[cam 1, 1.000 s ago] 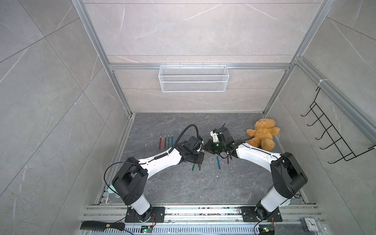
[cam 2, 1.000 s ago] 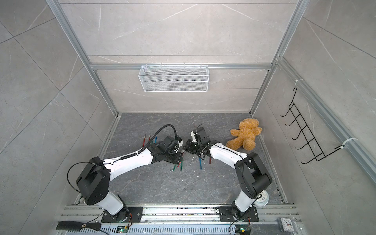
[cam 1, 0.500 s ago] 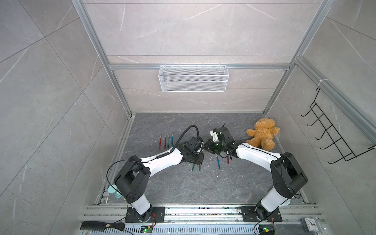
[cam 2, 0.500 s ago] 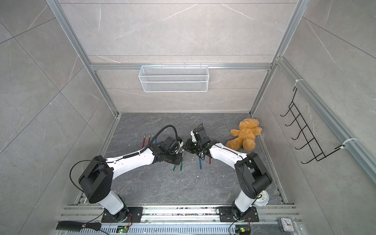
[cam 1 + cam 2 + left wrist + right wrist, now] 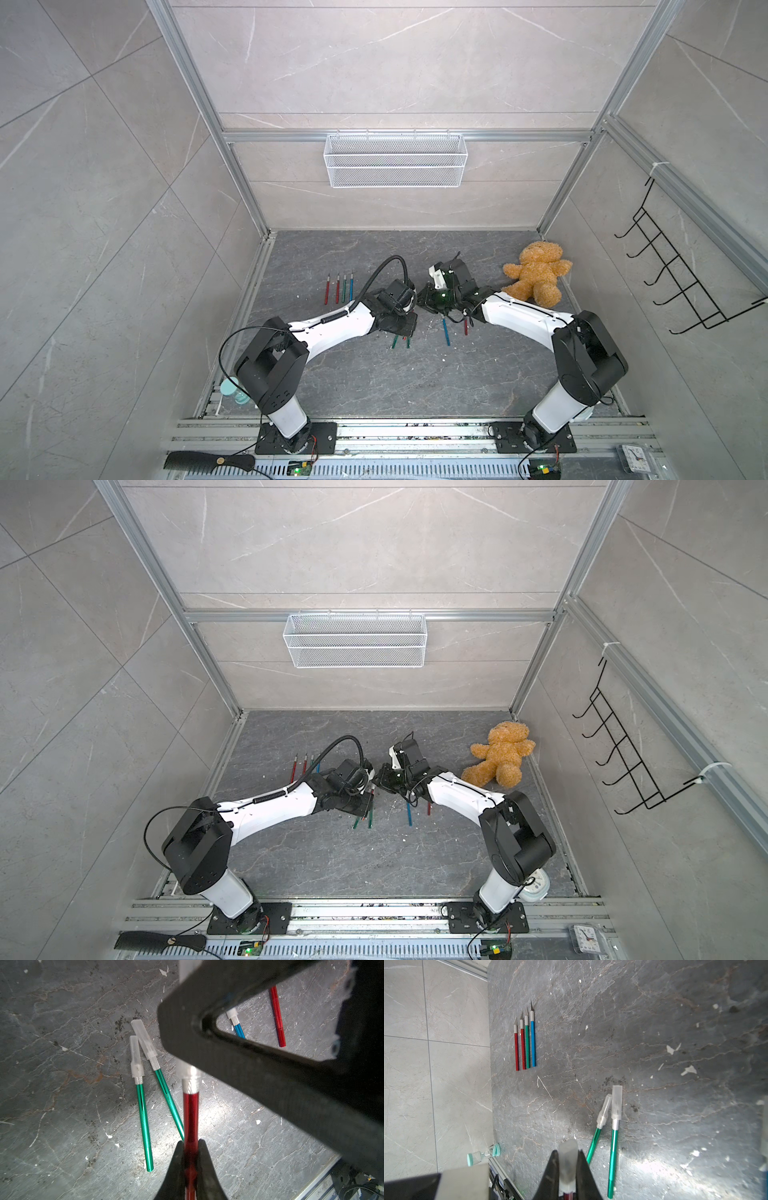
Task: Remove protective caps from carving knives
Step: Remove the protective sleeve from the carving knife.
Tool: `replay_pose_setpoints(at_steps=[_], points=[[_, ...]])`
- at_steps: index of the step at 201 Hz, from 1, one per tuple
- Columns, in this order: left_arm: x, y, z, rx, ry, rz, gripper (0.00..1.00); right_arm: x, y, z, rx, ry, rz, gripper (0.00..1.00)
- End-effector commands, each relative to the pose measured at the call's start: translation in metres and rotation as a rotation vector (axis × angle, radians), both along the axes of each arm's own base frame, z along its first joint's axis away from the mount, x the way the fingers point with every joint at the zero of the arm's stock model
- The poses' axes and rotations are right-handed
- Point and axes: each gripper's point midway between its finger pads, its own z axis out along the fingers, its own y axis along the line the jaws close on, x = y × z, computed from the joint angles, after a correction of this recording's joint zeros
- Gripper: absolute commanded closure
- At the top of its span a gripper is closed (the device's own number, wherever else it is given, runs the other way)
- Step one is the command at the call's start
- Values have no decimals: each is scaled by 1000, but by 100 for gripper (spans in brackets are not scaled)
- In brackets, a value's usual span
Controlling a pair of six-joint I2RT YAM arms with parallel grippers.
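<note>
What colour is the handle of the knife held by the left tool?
The knife handle is red, clearest in the left wrist view.

Dark grey stone worktop (image 5: 374, 374), white-flecked: four bare-bladed carving knives (image 5: 527, 1047) in a tight row, two capped green knives (image 5: 143, 1115) side by side, blue knife (image 5: 445, 331), red knife (image 5: 277, 1018), teddy bear (image 5: 534, 274).

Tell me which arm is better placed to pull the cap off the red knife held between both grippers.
Right. The right gripper is shut on the translucent cap, while the left gripper clamps the red knife by its handle, so it likely serves best bracing the pull.
</note>
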Motion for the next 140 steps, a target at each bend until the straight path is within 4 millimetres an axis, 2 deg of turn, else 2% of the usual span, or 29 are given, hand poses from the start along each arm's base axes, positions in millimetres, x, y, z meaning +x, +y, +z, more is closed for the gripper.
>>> replay_pose_setpoints(at_steps=[1, 95, 140], points=[[0, -4, 2, -14, 5, 6, 100, 11, 1, 4, -28, -26, -8, 100], [-9, -3, 1, -19, 11, 22, 100, 30, 1, 29, -39, -92, -28, 100], [-13, -6, 3, -25, 7, 13, 100, 32, -2, 32, -46, -106, -41, 100]])
